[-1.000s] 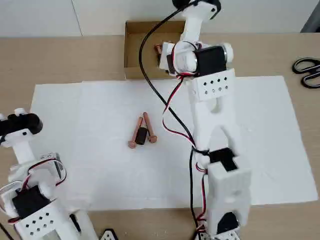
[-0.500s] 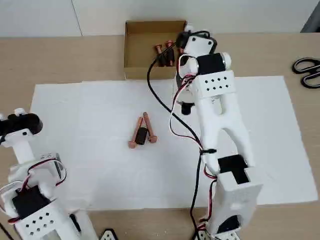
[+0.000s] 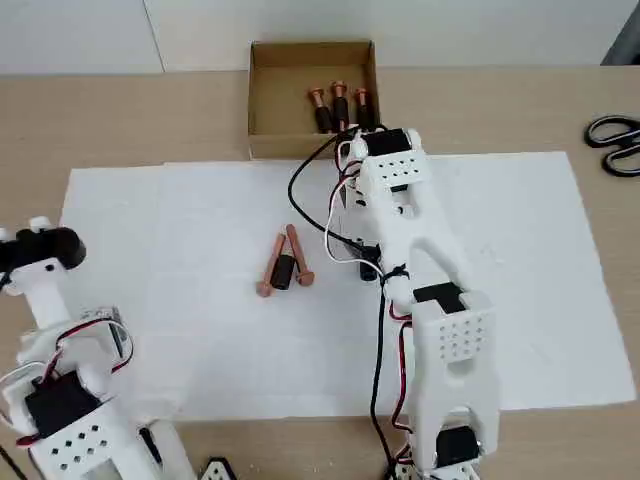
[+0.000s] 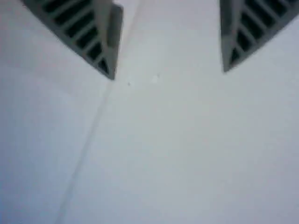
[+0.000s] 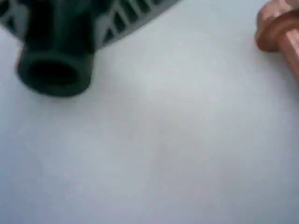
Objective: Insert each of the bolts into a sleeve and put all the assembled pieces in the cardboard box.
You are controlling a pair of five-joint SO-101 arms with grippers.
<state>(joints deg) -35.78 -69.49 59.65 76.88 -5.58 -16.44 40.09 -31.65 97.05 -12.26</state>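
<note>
Three assembled bolt-and-sleeve pieces (image 3: pixel 339 107) lie in the cardboard box (image 3: pixel 268 100) at the back. Two loose copper bolts (image 3: pixel 298 253) and a black sleeve (image 3: pixel 283 271) lie together mid-table on the white paper. My right gripper (image 3: pixel 368 268) hangs low just to their right. In the right wrist view it is shut on another black sleeve (image 5: pixel 53 70), hollow end toward the camera, with a bolt head (image 5: pixel 275 30) at the frame's edge. My left gripper (image 4: pixel 168 60) is open over bare paper at the near left.
A white paper sheet (image 3: pixel 180 330) covers most of the wooden table. Scissors (image 3: pixel 615 140) lie at the far right edge. The right arm's cables (image 3: pixel 320 200) loop over the paper between the box and the loose bolts. The left arm (image 3: pixel 60 400) stands folded at the near left corner.
The right arm has drawn back from the cardboard box toward the near side, and its gripper now sits low beside the loose bolts. The pieces in the box are uncovered. The left arm is still.
</note>
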